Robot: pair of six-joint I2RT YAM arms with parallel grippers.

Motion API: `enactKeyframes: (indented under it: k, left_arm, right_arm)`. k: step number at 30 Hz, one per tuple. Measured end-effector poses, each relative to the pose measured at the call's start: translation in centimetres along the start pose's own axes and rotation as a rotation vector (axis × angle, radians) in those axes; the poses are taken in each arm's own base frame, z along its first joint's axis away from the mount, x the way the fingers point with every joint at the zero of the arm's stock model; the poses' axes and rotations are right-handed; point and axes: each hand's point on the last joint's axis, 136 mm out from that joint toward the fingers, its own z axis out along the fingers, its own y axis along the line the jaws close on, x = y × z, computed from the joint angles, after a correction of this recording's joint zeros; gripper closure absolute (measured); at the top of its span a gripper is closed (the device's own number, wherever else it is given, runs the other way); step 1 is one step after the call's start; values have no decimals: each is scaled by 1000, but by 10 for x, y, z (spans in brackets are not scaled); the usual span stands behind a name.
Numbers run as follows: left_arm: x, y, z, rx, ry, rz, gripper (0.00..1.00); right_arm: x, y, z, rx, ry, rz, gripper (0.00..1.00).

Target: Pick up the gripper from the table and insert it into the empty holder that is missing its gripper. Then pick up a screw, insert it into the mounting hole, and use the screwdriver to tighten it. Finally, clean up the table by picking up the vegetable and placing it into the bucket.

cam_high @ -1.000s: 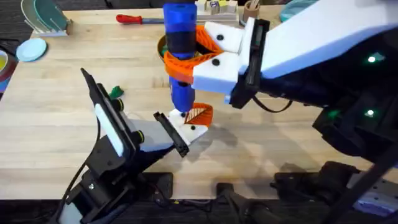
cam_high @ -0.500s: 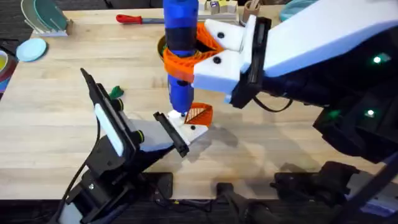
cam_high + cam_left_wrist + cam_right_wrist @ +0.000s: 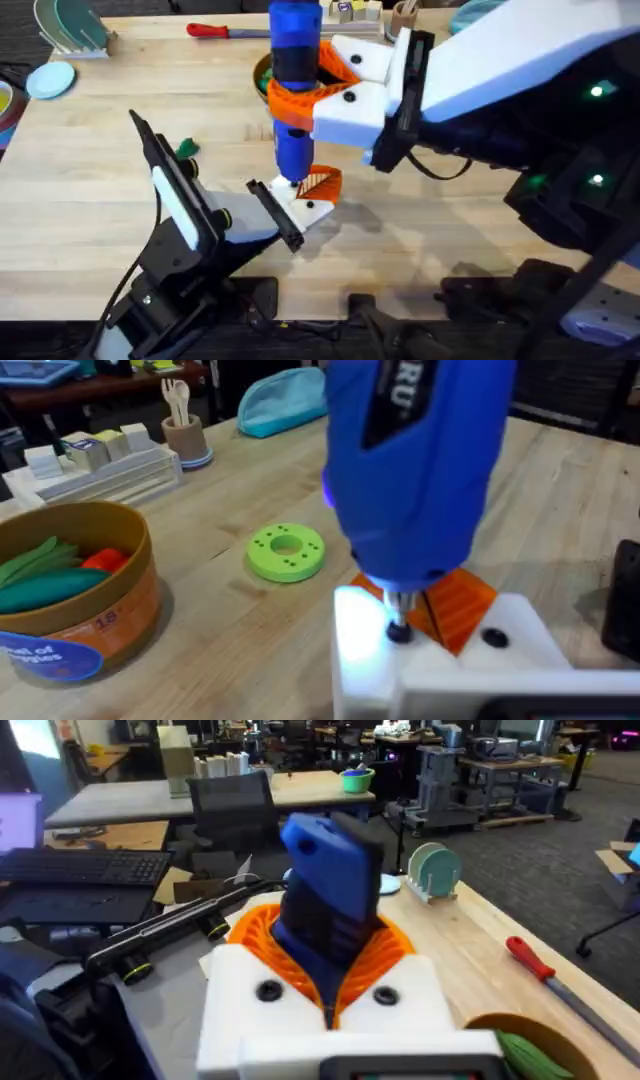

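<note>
Item one: the screwdriver (image 3: 293,90), bright blue, stands upright over the middle of the bench (image 3: 90,200). We find the right gripper (image 3: 300,95) clamped on it, the orange ribbed fingers (image 3: 285,100) pressed against either side of its body. In the left wrist view its thin metal bit (image 3: 398,615) comes down onto a dark screw head (image 3: 399,631) on the holder (image 3: 440,670).

Item two: the holder, white and angular, lies at the bench's middle near edge at the end of the black left arm. The orange gripper (image 3: 320,183) sits seated in it, just right of the bit. A second dark screw head (image 3: 494,637) shows on the white face beside it.

Item three: the left gripper (image 3: 270,215); we cannot tell how its fingers stand.

Item four: the vegetable (image 3: 186,149), small and dark green, lies on the bench to the left, well apart from the bucket.

Item five: the bucket (image 3: 95,610), orange-brown, stands at the far middle behind the screwdriver. We see a light-green pod (image 3: 40,575) and a red piece (image 3: 108,559) inside.

Item six: a green ring disc (image 3: 286,551) lies flat near the bucket. A red-handled tool (image 3: 215,31) lies along the far edge.
</note>
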Motion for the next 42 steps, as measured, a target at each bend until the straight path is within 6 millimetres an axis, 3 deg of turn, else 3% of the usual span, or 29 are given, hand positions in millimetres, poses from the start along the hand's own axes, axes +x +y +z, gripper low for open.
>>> enactKeyframes:
  k: [12,21,24,28,31,36,39,42]
  left_arm:
    - [0,1,0,-4,-1,0,988]
    - [0,1,0,-4,-1,0,988]
    - [0,1,0,-4,-1,0,988]
    - [0,1,0,-4,-1,0,988]
    - [0,1,0,-4,-1,0,988]
    - [0,1,0,-4,0,0,988]
    - [0,1,0,-4,-1,0,988]
    - [0,1,0,-4,-1,0,988]
  right_arm:
    - [-2,0,0,-2,-9,4,979]
    - [-52,4,-12,-3,-185,-61,979]
    - [-58,-5,-20,31,-195,-79,979]
    - [-27,-41,-27,143,-61,-115,979]
    - [15,-95,-44,319,118,-174,979]
    - [66,-185,-100,614,391,-344,979]
    - [92,-217,-133,726,590,-469,979]
    - [122,-238,-157,772,813,-601,979]
